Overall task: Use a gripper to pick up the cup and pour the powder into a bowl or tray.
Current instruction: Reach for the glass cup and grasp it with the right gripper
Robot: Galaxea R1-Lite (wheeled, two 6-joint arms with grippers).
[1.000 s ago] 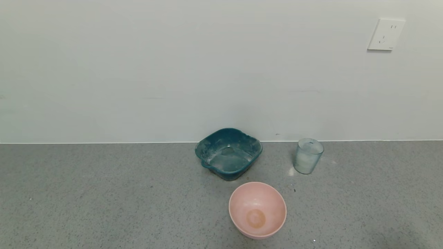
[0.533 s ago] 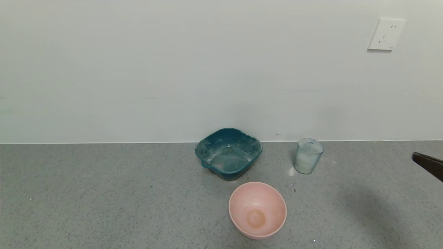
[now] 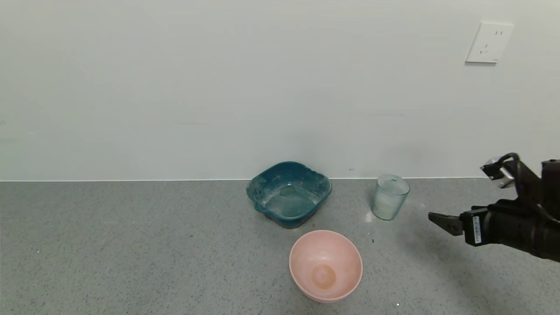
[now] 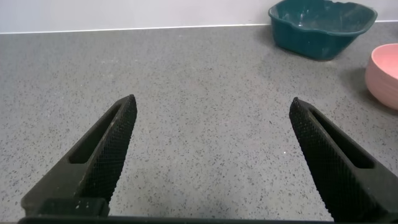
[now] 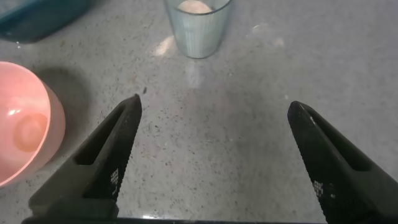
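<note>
The right gripper (image 3: pixel 437 217) is hovering wide open beside the upright cup (image 3: pixel 390 196) of powder (image 5: pixel 194 6); the pink bowl (image 3: pixel 326 265) is sitting nearby.

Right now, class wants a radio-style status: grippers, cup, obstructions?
Right gripper open, short of cup. Left gripper open, parked off to the side. Cup upright, powder inside, pink bowl empty. Path clear.

We count one ribbed clear cup (image 3: pixel 390 197), one pink bowl (image 3: pixel 326 266), one teal tray (image 3: pixel 288 194), and one wall socket (image 3: pixel 489 43).
</note>
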